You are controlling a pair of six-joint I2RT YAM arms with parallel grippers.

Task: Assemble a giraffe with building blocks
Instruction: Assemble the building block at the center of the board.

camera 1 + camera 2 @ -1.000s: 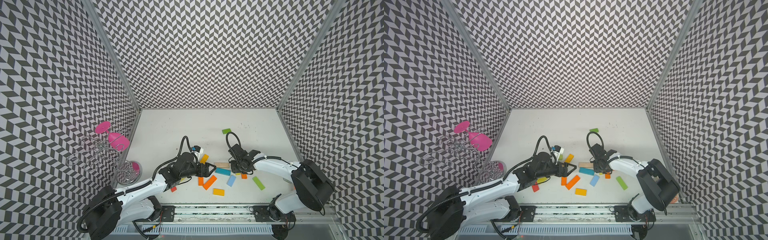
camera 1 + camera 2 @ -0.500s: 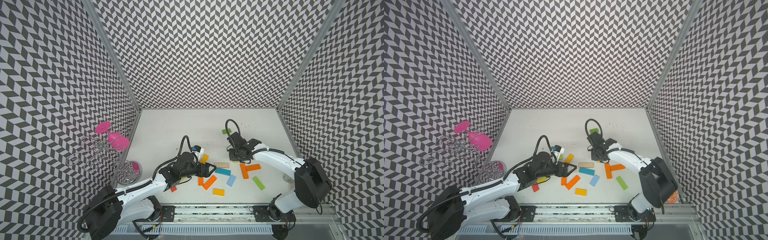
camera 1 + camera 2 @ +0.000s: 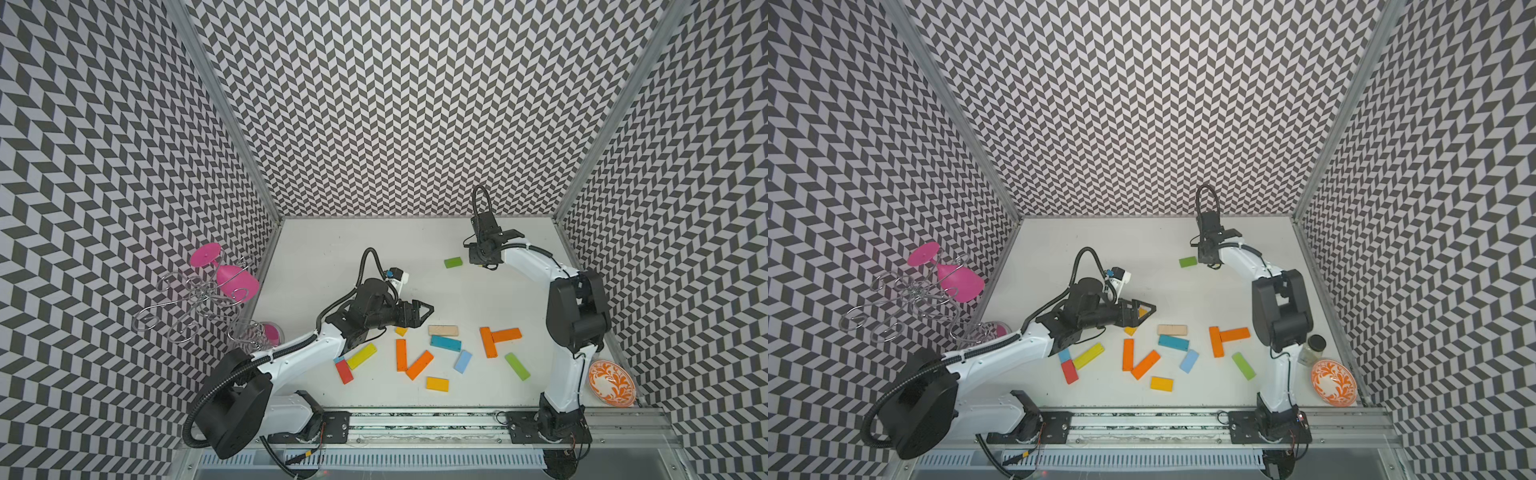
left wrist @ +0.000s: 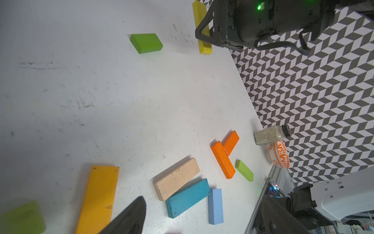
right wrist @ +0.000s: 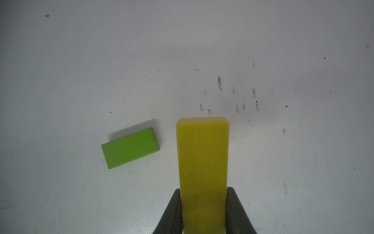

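Observation:
My right gripper is shut on a long yellow block, which sticks out past its fingers over the far part of the white table. A short green block lies just beside it. In both top views the right gripper hides the yellow block. My left gripper hangs open and empty over the near cluster, above an amber block. Two orange blocks form a T. Beige, teal and light blue blocks lie between the arms.
More loose blocks lie near the front: two orange in a V, amber, lime-yellow, red, green. An orange-patterned bowl and a spice jar stand at the right edge. A wire rack with pink glasses stands left.
My right arm has swung from the orange blocks near the front to the far side beside the short green block, leaving the orange T on the table. The left arm has moved a little toward the far side.

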